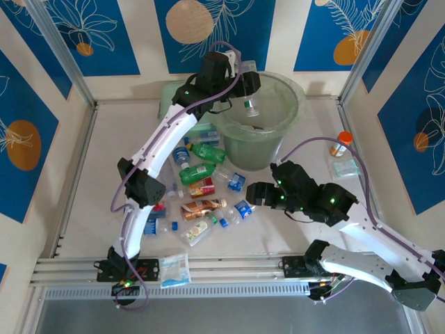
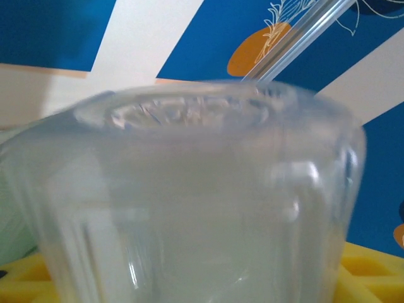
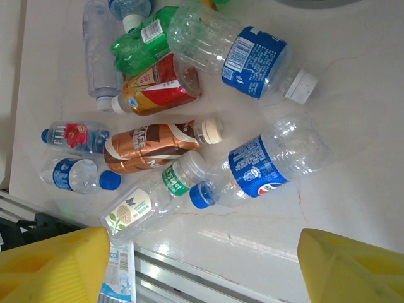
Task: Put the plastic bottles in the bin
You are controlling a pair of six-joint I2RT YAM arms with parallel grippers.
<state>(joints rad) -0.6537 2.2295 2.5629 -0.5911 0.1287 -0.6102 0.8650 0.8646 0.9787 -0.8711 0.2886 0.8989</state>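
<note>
1. Left gripper (image 1: 247,94) is at upper centre of the top view, over the mouth of the large round pale green translucent bin (image 1: 268,149).
2. A small clear plastic bottle (image 1: 251,106) hangs just under it, cap end down, inside the rim outline. In the left wrist view the bottle's ribbed body sits right against the lens, with yellow pads (image 2: 372,271) low at the frame corners.
3. I cannot tell whether the left jaws are clamped on that bottle or letting it go, because the contact is hidden.
4. Key relation: bottle is straight above the bin opening with its long axis near vertical, so I judge that a release here drops it in.
5. Right gripper (image 3: 202,252) is released, with fingers spread wide and nothing between them. It hovers at centre right of the top view.
6. The remaining plastic bottles (image 1: 201,188) lie flat in a pile on the pale table (image 1: 97,174), left of the right gripper and below the bin.
7. The closest one is a clear bottle with blue label and blue cap (image 3: 265,161), just above the right fingers in the wrist view. Its long axis runs lower left (cap) to upper right.
8. My call: the right arm is nearer to it, and the wrist likely needs turning to close across that axis.
</note>
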